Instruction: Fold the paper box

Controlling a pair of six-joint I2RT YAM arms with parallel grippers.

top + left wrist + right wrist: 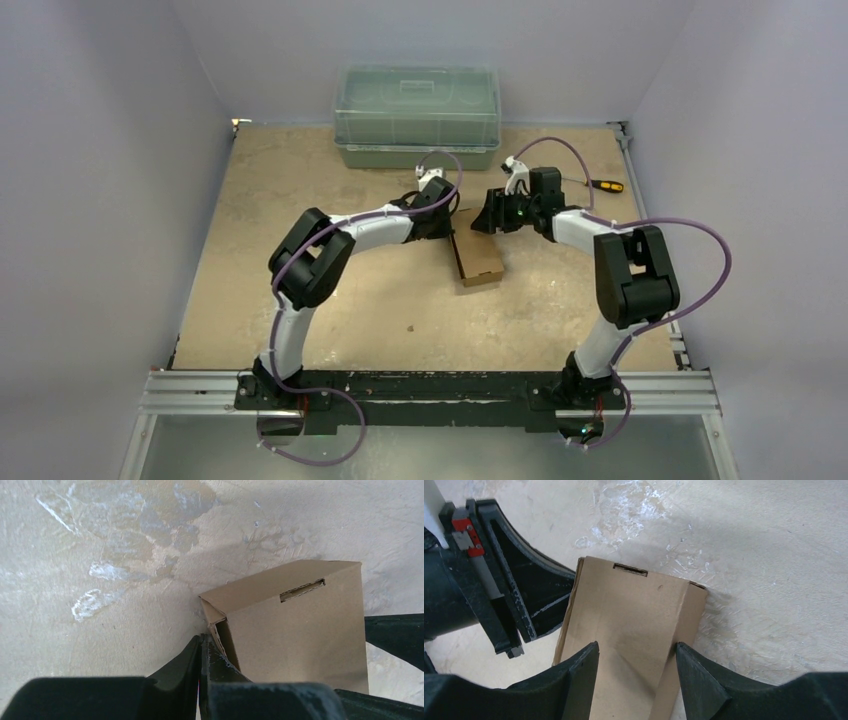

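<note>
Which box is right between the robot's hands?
The small brown cardboard box, lying in the middle. The big green box sits farther back, with nothing touching it.

Your stock, by colour:
- Paper box (478,258): plain brown, unprinted.
- Table (300,180): sandy tan, blotched with whitish scuffs.
- Bin (416,118): translucent pale green.
- Screwdriver (605,186): yellow handle with black.
- Left arm (300,270) and right arm (630,270): white links, black joints.
- Cables (700,235): purple.
- Left gripper (201,645): black; you will find a red tab (463,530) on it.
- Right gripper (636,655): black.
- Walls (100,150): pale grey.
- Rail (190,392): silver.
</note>
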